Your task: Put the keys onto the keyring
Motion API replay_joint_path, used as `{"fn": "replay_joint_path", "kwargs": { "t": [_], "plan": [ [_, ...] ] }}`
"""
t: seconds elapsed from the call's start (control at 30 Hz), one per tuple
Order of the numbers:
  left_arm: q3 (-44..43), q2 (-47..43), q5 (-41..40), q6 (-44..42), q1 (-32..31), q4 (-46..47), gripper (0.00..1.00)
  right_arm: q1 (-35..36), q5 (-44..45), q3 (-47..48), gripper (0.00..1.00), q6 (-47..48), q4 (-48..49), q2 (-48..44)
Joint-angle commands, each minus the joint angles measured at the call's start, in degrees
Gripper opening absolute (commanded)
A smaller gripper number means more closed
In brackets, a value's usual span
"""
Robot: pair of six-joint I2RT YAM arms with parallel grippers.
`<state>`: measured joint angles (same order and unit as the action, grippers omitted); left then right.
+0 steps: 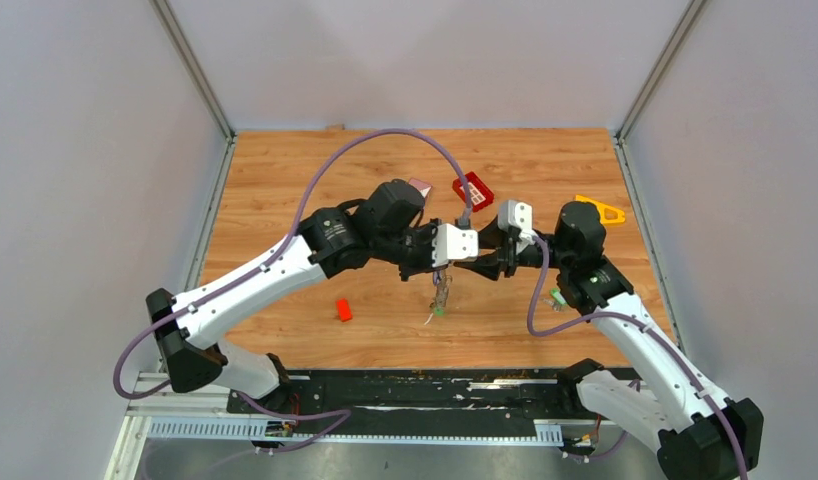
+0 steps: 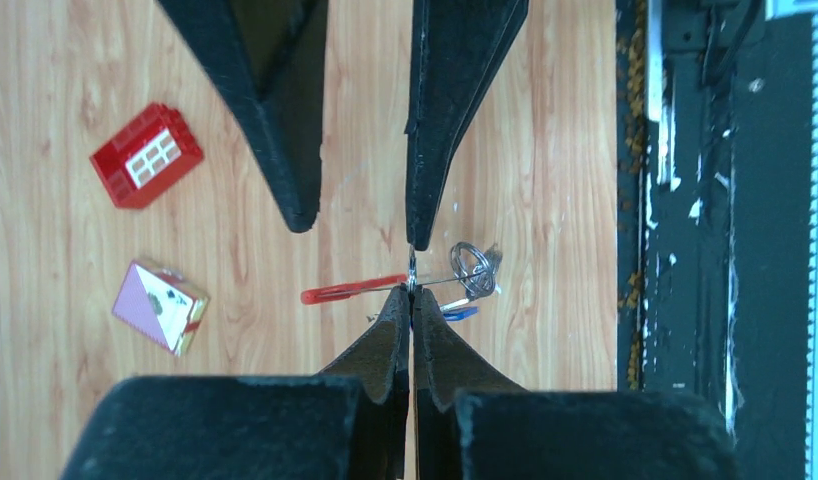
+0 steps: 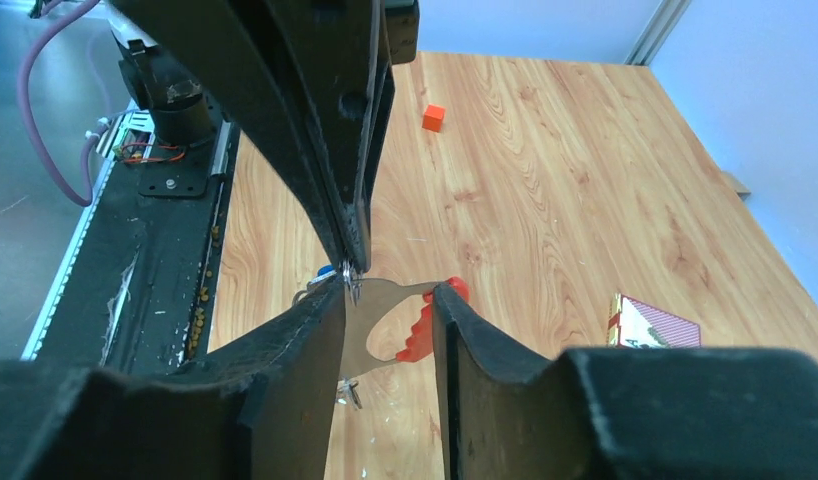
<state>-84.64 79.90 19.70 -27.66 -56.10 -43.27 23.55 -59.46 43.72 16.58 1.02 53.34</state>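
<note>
Far to the left a small red block (image 1: 343, 310) lies alone on the wooden table (image 1: 285, 180). My left gripper (image 2: 412, 296) is clamped tight, fingertips together on the thin edge of the keyring (image 3: 371, 318), which I hold up over the middle of the table. The metal ring (image 2: 472, 268) coils just beside my fingertips. A blue key (image 2: 457, 312) shows next to it, though I cannot tell whether it is threaded on. My right gripper (image 3: 390, 292) faces the left one, its jaws parted, with the grey fob and its red piece (image 3: 420, 335) standing beyond the jaw tips. Further right, a green-headed key (image 1: 557, 297) lies on the table just beside my right arm.
</note>
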Motion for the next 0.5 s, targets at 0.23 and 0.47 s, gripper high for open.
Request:
{"fn": "replay_joint_path", "kwargs": {
  "t": [0.23,0.47],
  "plan": [
    [-8.0,4.1,-13.8,0.9,-4.7,-8.4,0.00,0.3,-5.3,-0.6,0.38,1.4,2.2,0.3],
    [-8.4,3.9,-10.6,2.5,-4.8,-7.0,0.00,1.1,-6.5,-2.1,0.36,-2.0,6.5,2.7]
  ]
}}
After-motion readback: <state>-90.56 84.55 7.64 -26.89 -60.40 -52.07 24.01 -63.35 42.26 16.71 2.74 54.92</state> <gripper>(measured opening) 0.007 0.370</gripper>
